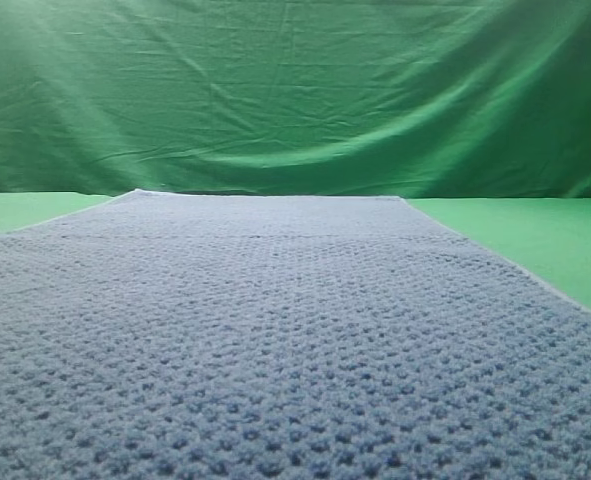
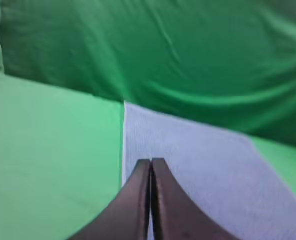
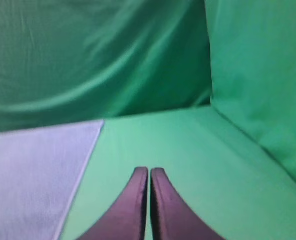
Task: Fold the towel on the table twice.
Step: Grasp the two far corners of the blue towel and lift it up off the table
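The blue-grey waffle-knit towel [image 1: 275,340] lies flat and spread out on the green table [image 1: 535,235], filling most of the exterior high view; neither arm shows there. In the left wrist view my left gripper [image 2: 151,161] is shut and empty, its dark fingers pressed together above the towel [image 2: 198,170] near the left edge of the cloth. In the right wrist view my right gripper [image 3: 149,170] is shut with nothing in it, hovering over bare table [image 3: 188,150] to the right of the towel [image 3: 32,170].
A wrinkled green backdrop curtain [image 1: 295,90] hangs behind the table. It also runs along the right side [image 3: 263,85]. Bare green table lies to the left [image 2: 47,150] and right of the towel.
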{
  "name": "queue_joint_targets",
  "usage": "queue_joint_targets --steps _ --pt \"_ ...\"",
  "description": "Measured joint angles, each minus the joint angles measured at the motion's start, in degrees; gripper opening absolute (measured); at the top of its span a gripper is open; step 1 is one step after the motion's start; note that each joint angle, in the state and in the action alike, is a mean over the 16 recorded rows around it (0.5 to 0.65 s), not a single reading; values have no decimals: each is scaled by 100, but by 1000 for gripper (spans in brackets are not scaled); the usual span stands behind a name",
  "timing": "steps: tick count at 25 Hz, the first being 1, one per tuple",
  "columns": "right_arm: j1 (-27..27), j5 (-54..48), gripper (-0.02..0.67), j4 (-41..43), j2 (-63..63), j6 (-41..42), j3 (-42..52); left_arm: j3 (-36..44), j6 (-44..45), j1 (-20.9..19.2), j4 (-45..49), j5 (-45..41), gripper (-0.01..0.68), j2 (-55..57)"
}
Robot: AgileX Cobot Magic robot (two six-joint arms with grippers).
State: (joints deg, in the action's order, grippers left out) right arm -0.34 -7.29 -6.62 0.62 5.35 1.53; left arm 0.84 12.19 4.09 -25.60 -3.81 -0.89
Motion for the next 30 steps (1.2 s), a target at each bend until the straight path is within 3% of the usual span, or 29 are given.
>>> queue_joint_targets --steps 6,10,18,25,30 --pt "0 1110 0 -431 0 -28 2 0 -41 0 -678 1113 0 0" --pt "8 1436 0 -504 0 -30 -44 -101 -126 0 -792 1276 0 0" --pt "133 322 0 -344 -317 73 -932 -996 -120 0 -578 146 0 363" --pt "275 -1302 0 -166 -1244 215 -2237 -2055 21 105 -277 -1217 0 1334" --pt "373 -1814 0 -110 -1910 301 -2884 -2473 85 256 -148 -1632 0 2067"
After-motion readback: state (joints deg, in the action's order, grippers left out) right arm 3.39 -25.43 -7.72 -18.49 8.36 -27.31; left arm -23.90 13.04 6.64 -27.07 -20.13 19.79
